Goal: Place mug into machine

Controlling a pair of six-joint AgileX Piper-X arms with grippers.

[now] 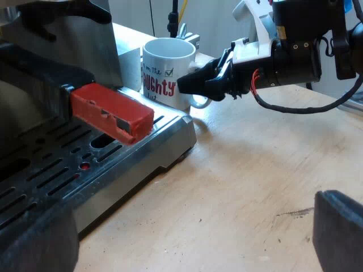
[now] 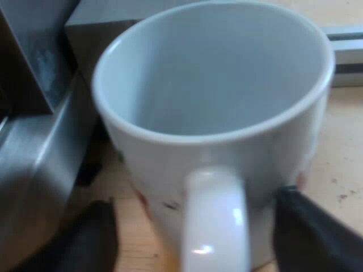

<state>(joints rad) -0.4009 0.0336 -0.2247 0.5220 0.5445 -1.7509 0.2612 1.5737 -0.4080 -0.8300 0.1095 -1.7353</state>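
Mug (image 1: 168,68) stands upright on the table (image 1: 244,187), just beside the corner of the espresso machine (image 1: 85,51) and not yet on its drip tray (image 1: 142,150). Its inside looks empty in the right wrist view.

The right hand (image 1: 195,84) is at the mug's handle (image 2: 214,221). Its two black fingers (image 2: 309,226) stand one on each side of the handle with a gap showing on both sides, so the hand is spread around it and grips nothing. The left hand (image 1: 193,226) hovers over the table near the tray's front edge, its fingers wide apart and empty.

The step in hand seems to be closing on the handle before lifting.

Several things could go wrong from here:
- A pinch on the handle alone holds the mug off its centre, so it may swing or tilt once it leaves the table.
- The tray's rim sits higher than the table, so a low carry would catch the mug's base on it.
- The red handle end (image 1: 110,110) juts out over the tray, and a high or wide path could strike it with the mug's rim.
- If the fingers close unevenly, the mug may be pushed against the machine's corner.
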